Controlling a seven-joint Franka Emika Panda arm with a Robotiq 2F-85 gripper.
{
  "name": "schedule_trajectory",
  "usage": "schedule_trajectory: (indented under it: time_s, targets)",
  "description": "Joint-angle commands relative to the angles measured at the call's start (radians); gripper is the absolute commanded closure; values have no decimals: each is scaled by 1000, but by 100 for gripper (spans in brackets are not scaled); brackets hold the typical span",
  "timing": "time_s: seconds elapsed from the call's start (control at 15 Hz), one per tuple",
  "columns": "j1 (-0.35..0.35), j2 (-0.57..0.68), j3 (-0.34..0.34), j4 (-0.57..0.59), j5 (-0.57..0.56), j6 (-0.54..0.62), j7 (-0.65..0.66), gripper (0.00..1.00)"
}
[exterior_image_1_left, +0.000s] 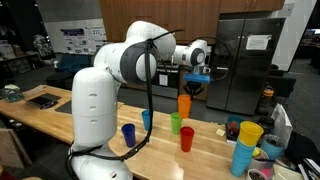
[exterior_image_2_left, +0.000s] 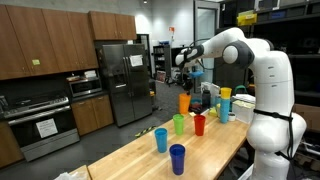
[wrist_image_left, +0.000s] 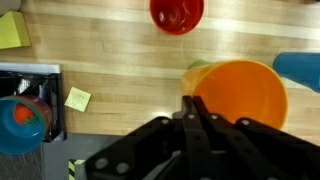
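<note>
Since the wrist view looks straight down, the big stuff only shows elsewhere: steel fridge in both exterior views, wood cabinets and oven in an exterior view. Wood table is in all three. Cup stack with a yellow one on top sits at the table end in both exterior views. Wrist view and an exterior view give the yellow sticky note on the wood; wrist view alone gives the green cup rim peeking out from under the orange cup. Writing: paper sheet on the fridge door, print too small to read; sticky note, can't make out any text. Gripper has its fingers pressed together, pinching the near rim of the orange cup. Cup hangs upright just below the gripper, off the table, over and slightly beside the green cup, with the red cup near but apart.
</note>
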Motion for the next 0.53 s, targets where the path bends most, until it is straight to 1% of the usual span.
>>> schedule_trajectory:
  time_s: [0.0,0.47]
  targets:
    - [13,-45,-4,-47,1,3,-26,99]
    - [38,-56,1,-77,-7,6,-34,99]
